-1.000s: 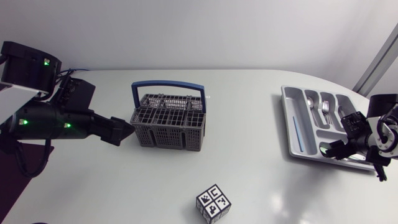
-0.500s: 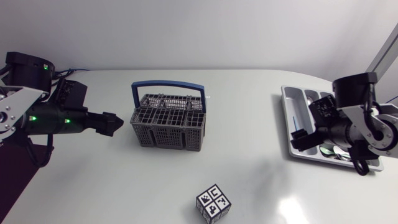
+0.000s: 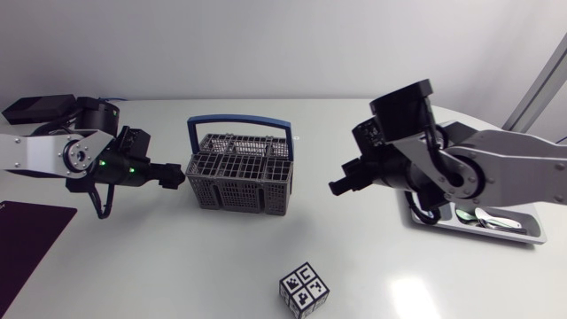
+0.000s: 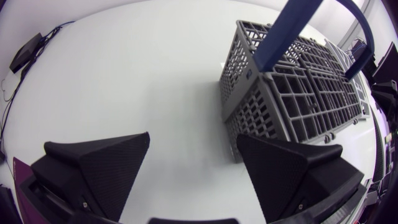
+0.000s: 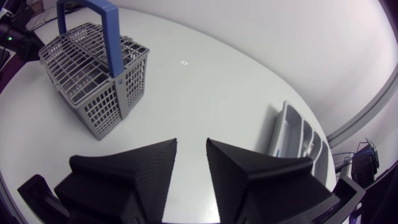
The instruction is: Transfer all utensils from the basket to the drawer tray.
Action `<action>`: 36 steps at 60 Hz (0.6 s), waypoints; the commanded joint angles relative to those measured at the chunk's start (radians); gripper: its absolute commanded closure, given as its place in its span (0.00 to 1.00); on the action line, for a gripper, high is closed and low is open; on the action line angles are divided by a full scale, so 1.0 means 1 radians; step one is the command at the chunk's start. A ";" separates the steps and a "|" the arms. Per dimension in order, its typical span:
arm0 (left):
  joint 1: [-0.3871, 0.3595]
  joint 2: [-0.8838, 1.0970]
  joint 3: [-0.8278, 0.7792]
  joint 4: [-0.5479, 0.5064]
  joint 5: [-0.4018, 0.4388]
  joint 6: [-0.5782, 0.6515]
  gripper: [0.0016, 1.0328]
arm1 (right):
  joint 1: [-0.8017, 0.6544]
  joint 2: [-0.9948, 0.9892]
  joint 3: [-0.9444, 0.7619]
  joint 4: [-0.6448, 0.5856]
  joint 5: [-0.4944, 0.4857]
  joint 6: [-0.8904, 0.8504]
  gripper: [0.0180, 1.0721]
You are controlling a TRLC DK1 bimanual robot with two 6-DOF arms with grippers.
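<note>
The grey wire basket with a blue handle stands in the middle of the table; I cannot make out what is in it. My left gripper is open just off the basket's left side, and the basket's corner lies ahead of its empty fingers. My right gripper hovers right of the basket, fingers a narrow gap apart with nothing between them. My right arm partly covers the grey drawer tray at the right edge. Spoons lie in it.
A cube with black-and-white markers sits near the front edge, below the basket. A dark mat lies at the front left. The tray and the basket both show ahead of my right gripper.
My right arm swung from over the tray toward the table's middle, and its fingers drew closer together. My left arm drew its gripper back, then returned it beside the basket, still open.
</note>
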 commanded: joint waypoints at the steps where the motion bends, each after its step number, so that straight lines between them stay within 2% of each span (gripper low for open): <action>1: -0.002 0.071 0.070 0.017 0.002 0.016 0.05 | 0.024 0.079 0.048 0.018 -0.015 0.051 0.90; 14: -0.031 0.146 0.128 0.028 -0.001 0.011 0.05 | 0.044 0.214 0.136 0.052 -0.096 0.082 0.91; 36: -0.132 0.143 0.100 0.034 -0.003 -0.006 0.05 | 0.038 0.291 0.173 0.064 -0.108 0.085 0.91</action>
